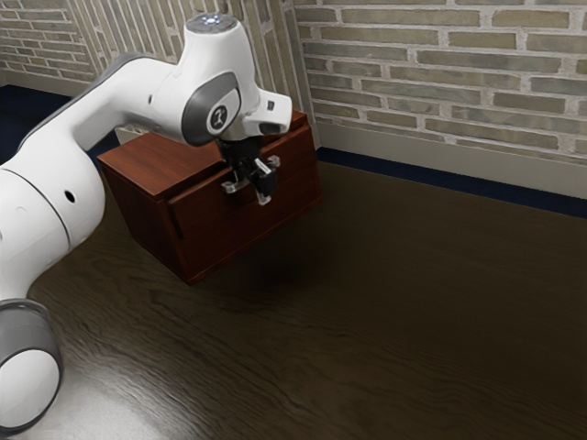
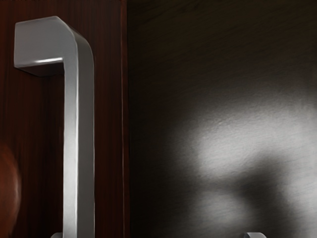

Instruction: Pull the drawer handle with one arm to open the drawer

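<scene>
Exterior view: claw [image 1: 250, 177] sits at the drawer [image 1: 215, 220] front of the cabinet [image 1: 151, 160] on the worktop [image 1: 413, 302], fingers spread, gripping nothing. Wrist view has the handle [image 2: 79, 139] lying along the drawer face, off to one side of my hand's centre (not squared up, as I read it). Risk: closing from here catches only an edge, so the pull slips off or drags the whole cabinet.

White-grey arm [image 1: 101, 110], black claw [image 1: 248, 183]
</scene>
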Available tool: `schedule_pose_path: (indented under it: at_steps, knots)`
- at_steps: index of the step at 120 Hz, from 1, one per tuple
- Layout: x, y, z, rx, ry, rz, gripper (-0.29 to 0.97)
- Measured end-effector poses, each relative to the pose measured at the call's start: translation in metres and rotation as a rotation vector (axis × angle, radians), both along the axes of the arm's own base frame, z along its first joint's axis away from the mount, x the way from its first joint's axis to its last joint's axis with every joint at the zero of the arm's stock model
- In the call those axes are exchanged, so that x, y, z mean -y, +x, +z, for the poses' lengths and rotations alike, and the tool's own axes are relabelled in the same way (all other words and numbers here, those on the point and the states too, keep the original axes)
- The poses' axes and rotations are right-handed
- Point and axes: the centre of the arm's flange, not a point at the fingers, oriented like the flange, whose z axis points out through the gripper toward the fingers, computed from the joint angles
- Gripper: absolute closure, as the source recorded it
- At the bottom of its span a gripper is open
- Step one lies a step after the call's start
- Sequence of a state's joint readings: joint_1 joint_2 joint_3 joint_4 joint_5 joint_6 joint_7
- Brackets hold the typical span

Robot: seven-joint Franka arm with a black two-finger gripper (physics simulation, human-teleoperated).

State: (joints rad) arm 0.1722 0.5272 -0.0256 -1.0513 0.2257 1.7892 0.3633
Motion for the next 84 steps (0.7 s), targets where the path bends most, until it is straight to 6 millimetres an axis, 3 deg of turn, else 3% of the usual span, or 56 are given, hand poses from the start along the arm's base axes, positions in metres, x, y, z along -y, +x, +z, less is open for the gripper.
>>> schedule_pose_path:
  at_steps: [84]
  knots:
    - [0.050,0.004,0.000,0.005,-0.082,-0.020,0.28]
